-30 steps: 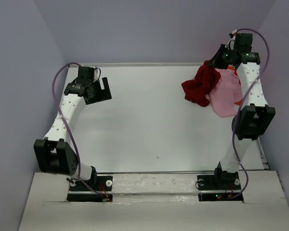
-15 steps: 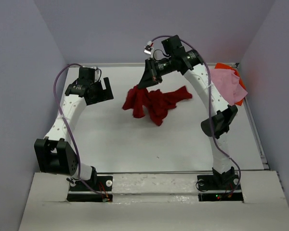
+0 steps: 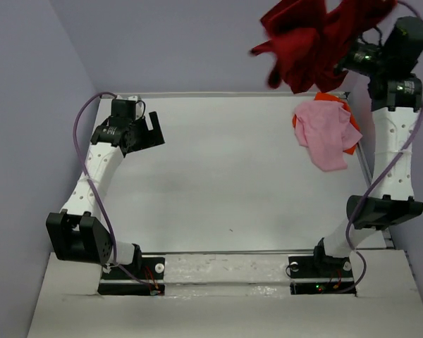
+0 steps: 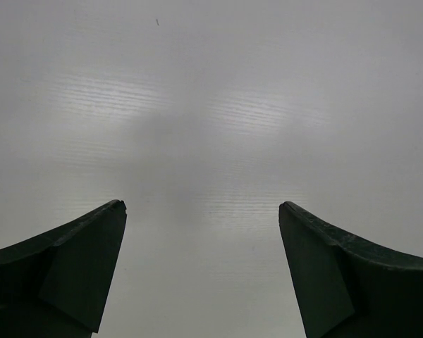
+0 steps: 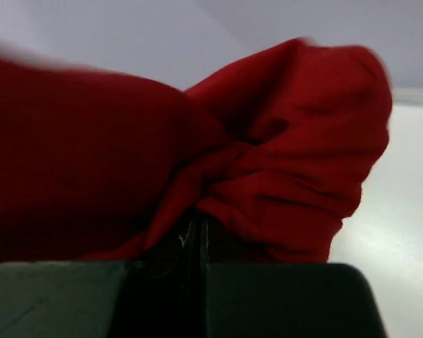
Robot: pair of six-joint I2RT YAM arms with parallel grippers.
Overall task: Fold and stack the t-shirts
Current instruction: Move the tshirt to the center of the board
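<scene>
Surface: white table (image 3: 218, 190), lavender walls (image 3: 28, 84) on three sides.
Left gripper: left gripper (image 4: 201, 208) hangs over the far-left part of the table, jaws spread wide, nothing between them; the left wrist view shows only bare table below.
Middle: bare table between the two arms, looks like the best spot for spreading.
Dark red shirt: dark red shirt (image 3: 303, 35) is up in the air at far right, above table level, bunched and dangling in a clump, touching neither the table nor the other shirts.
Pink shirt: pink shirt (image 3: 328, 137) lies crumpled at the far-right of the table, not folded.
Orange shirt: orange shirt (image 3: 324, 97) is under the pink one, only its edges peek out.
Right gripper: right gripper (image 5: 197, 232) is clamped tight on a gathered fold of the dark red cloth; which part of the shirt it pinches, cannot tell.
Step in hand: likely carrying the red shirt over to be laid out; nothing folded or stacked yet.
How to do it well: bring it down over the middle, let the hanging end touch first, then drag so it unrolls flat; use the free left claw on an opposite edge to pull out the bunching.
Risk: dropping it as a clump, or snagging the pink shirt on the way.
</scene>
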